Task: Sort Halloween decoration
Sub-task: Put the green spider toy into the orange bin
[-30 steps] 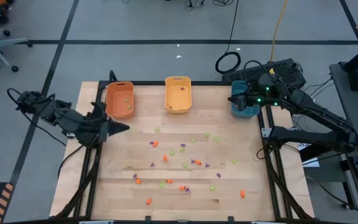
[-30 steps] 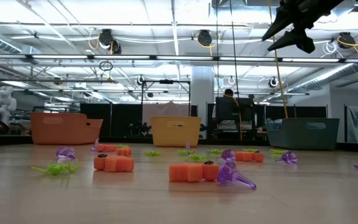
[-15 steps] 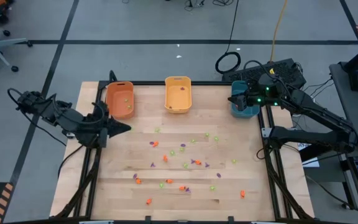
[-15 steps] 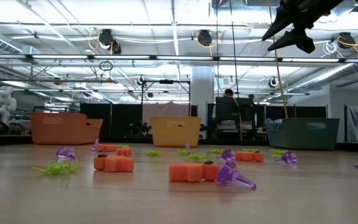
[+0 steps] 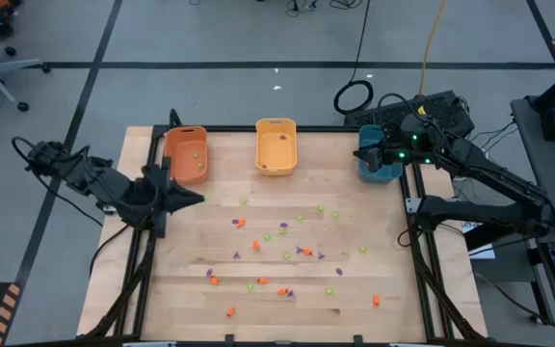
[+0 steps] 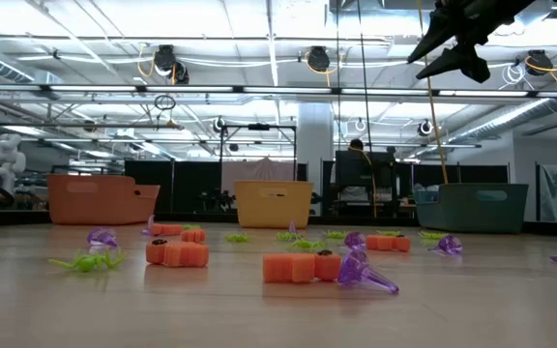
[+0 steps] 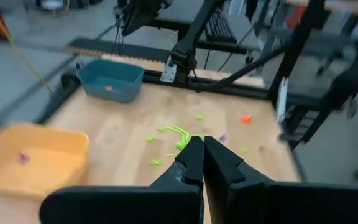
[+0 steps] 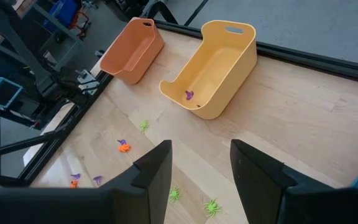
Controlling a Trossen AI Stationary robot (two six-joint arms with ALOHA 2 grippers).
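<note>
Small orange, light green and purple trinkets (image 5: pixel 287 253) lie scattered over the middle and near part of the wooden table (image 5: pixel 191 289). My left gripper (image 5: pixel 197 198) hangs above the table's left side, just on the near side of the orange bin (image 5: pixel 185 154). It is shut on a light green spider-like trinket (image 7: pixel 180 132). My right gripper (image 5: pixel 362 154) hovers open over the teal bin (image 5: pixel 382 172) at the far right. Nothing is between its fingers (image 8: pixel 201 155). It also shows high up in the low view (image 6: pixel 428 53). My left gripper pinches the green trinket between its two fingertips (image 7: pixel 194 149). The trinket's thin legs (image 7: pixel 176 129) stick out past the tips. It is lifted clear of the table; which part of it the tips are on is hidden by the fingers.
Three bins stand in a row along the far edge: orange, yellow (image 5: pixel 276 146) and teal. The orange one holds green pieces, the yellow one a purple piece (image 8: pixel 189 95). Black frame rails (image 5: pixel 422 251) run along both sides of the table.
My left gripper has rolled about its own pointing line while staying in place beside the orange bin, still shut. My right gripper and the trinkets on the table have not moved.
</note>
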